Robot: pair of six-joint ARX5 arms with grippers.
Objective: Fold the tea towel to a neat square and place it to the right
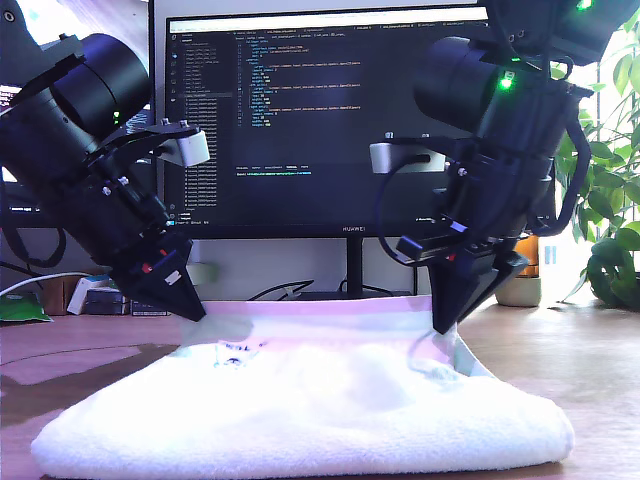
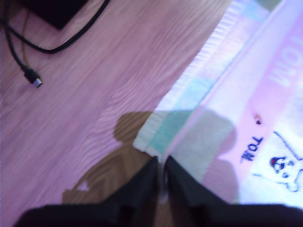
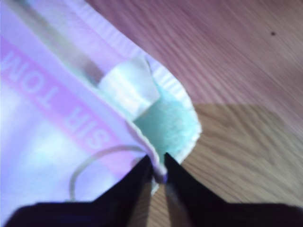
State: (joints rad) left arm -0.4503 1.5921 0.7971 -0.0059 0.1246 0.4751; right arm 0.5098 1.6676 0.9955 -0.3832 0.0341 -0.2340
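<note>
**Two grippers pinch the far corners of the tea towel**

Behind the work area stands a computer monitor [image 1: 330, 110] with dark code on its screen, on a black stand. A leafy green plant [image 1: 610, 190] in a pot is at the exterior view's right edge, and some small boxes and cables lie at the exterior view's left, behind the arm. In the first wrist view a black cable [image 2: 28, 47] with a small plug lies on the wooden table [image 2: 94, 94], apart from the cloth. Nothing lies on the towel itself.

The tea towel [image 1: 310, 410] is spread on the table in the middle of the exterior view, near the camera. Its far edge is raised a little between the two grippers.

My first gripper [image 2: 161, 165] is at the exterior view's left. Its arm leans down and inward, and the jaws are pressed together on a corner of the towel. My second gripper [image 3: 159, 169] is at the exterior view's right. Its arm also leans steeply down, and the jaws are closed on the other far corner, where the cloth folds over itself.

The towel is thick, fluffy white terry with a flat woven border in pale pink and mint bands. It has pale lettering on a pink band, a small dark printed drawing [image 2: 284, 168], and a white label [image 3: 130, 87] near the second corner. The table has pinkish wood grain.
</note>
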